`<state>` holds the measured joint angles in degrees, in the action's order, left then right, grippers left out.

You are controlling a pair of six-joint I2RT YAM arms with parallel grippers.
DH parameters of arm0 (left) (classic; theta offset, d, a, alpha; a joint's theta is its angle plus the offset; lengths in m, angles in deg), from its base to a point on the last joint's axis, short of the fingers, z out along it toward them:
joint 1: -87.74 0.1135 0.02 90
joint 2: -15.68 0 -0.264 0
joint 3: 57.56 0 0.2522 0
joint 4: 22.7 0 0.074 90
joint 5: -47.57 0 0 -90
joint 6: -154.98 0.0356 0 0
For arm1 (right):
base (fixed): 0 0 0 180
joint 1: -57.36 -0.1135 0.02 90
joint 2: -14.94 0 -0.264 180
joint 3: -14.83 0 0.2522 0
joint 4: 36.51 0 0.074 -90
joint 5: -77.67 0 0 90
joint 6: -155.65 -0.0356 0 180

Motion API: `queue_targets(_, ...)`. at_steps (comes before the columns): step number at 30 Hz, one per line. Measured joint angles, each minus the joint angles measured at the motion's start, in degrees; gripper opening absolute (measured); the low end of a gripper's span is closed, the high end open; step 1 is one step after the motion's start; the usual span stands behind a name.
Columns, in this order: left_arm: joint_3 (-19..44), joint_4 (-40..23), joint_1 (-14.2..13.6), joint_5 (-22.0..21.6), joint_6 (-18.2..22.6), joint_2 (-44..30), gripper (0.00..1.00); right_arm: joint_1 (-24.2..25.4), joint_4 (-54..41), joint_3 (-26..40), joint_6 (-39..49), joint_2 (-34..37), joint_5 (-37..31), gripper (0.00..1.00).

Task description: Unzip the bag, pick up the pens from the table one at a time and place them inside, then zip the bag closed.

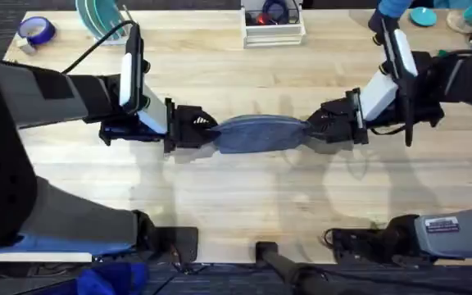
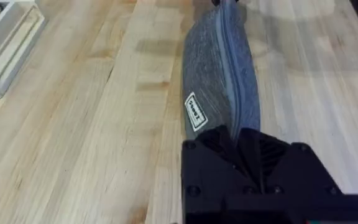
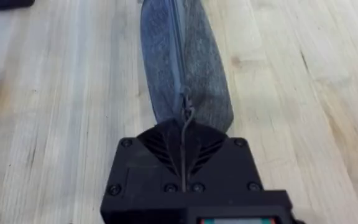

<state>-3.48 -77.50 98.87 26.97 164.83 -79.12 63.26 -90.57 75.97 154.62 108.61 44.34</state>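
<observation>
Two pincers (image 1: 211, 131) (image 1: 311, 129) at bag (image 1: 260, 133) ends.

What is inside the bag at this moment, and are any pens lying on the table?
The bag looks zipped along its length, so its contents are hidden. It is held above the table, with the left gripper at one end and the right gripper at the other. No pens visible on the wood.
</observation>
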Motion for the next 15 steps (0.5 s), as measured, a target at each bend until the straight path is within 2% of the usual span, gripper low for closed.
queue_targets(15, 0.0, 0.2, -0.8, 0.5, 0.0, 0.0, 0.042, 7.3, -1.8, -0.3, 0.0, 0.2, 1.6, 0.032)
